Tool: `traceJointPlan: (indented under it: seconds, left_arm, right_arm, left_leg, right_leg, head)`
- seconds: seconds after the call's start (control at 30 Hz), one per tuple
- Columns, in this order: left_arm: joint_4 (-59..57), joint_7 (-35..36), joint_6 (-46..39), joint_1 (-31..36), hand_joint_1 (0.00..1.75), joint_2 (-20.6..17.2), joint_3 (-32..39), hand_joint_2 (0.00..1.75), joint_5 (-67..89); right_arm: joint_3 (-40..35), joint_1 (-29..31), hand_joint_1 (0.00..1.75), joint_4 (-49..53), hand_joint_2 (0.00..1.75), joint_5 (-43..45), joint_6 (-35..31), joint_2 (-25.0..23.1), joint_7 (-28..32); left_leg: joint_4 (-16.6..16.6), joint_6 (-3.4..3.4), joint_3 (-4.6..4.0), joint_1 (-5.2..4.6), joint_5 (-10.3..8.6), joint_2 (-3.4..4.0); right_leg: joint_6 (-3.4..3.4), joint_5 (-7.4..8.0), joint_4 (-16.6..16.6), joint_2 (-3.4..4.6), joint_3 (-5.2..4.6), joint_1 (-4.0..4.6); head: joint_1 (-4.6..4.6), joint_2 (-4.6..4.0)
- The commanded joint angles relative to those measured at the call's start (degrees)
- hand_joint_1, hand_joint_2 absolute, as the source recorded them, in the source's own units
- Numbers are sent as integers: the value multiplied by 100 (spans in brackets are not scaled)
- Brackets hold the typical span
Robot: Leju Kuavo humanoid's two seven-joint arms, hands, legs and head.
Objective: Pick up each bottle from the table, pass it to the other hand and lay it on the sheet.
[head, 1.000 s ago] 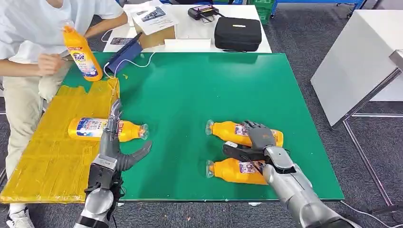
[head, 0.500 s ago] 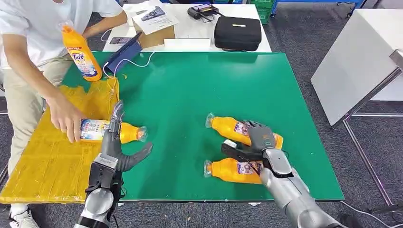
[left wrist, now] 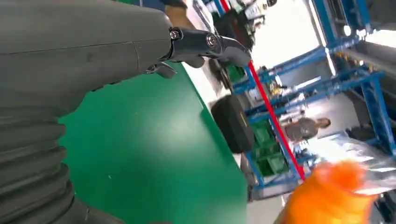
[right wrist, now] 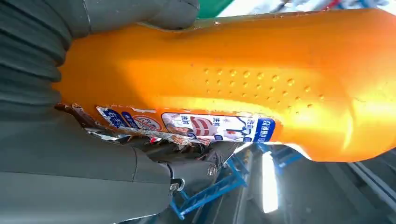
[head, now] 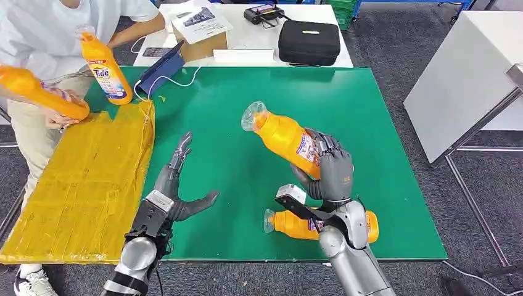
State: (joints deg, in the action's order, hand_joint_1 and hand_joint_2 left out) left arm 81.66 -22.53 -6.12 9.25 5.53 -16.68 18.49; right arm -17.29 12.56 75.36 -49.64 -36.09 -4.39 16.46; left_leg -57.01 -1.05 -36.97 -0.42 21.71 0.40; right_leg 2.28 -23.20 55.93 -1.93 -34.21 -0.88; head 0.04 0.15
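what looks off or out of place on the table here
Nothing is spilled or broken. The oddest thing: the yellow sheet holds no bottle, because a person's hand holds one bottle above it. The right robot hand holds another bottle, tilted, above the table.

Orange bottle (head: 288, 139) aloft, tilted

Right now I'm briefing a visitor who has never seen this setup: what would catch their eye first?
First, the orange bottle held tilted above the green table by the right hand, with a second orange bottle lying on the table just below. Next, the left hand, spread and holding nothing beside the yellow sheet. At the sheet's far end, a person holds another orange bottle.
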Motion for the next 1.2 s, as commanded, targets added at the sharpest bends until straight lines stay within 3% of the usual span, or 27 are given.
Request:
traceJointPlan:
  seconds: [0.03, 0.23, 0.33, 0.63, 0.93, 1.2]
  left_arm:
    - [-623, 56, 54, 409, 0, -85, -256, 175, -37]
    - [-623, 56, 54, 409, 0, -85, -256, 175, -37]
    - [-675, 80, 125, 452, 0, -92, -284, 175, -86]
    - [-972, 123, 601, 743, 0, -35, -382, 175, -542]
    - [-1125, 154, 860, 896, 0, -19, -518, 175, -872]
    - [-1133, 164, 903, 903, 0, -22, -536, 175, -945]
  right_arm:
    - [-177, -61, 171, 334, 175, 159, 140, -75, 94]
    - [-177, -61, 171, 334, 175, 159, 140, -75, 94]
    - [-370, -26, 168, 243, 175, 723, 752, -112, 335]
    - [-1063, 274, 169, -1018, 175, 1059, 1255, -546, 603]
    - [-1248, 519, 168, -1773, 175, 1269, 1230, -736, 807]
    - [-1271, 544, 171, -1818, 175, 1272, 1206, -743, 808]
  left_leg:
    - [2, 6, 12, 3, 5, -6]
    - [1, 7, 16, 5, 8, -2]
    - [-5, 12, 32, 11, 18, -5]
    - [2, 12, 32, 13, 13, 5]
    - [2, 8, 23, 10, 9, 2]
    - [2, 10, 22, 10, 10, -5]
  right_leg:
    - [-6, -6, -2, 3, 13, 2]
    - [-6, -8, -3, 9, 18, 3]
    - [-11, -17, -3, 13, 38, 9]
    - [-11, -9, -8, 21, 35, 11]
    - [-8, -7, -5, 15, 25, 8]
    - [-9, -10, -5, 10, 27, 9]
  head:
    - [2, 0]
    - [4, 0]
    - [4, 0]
    - [2, 0]
    - [4, 0]
    - [4, 0]
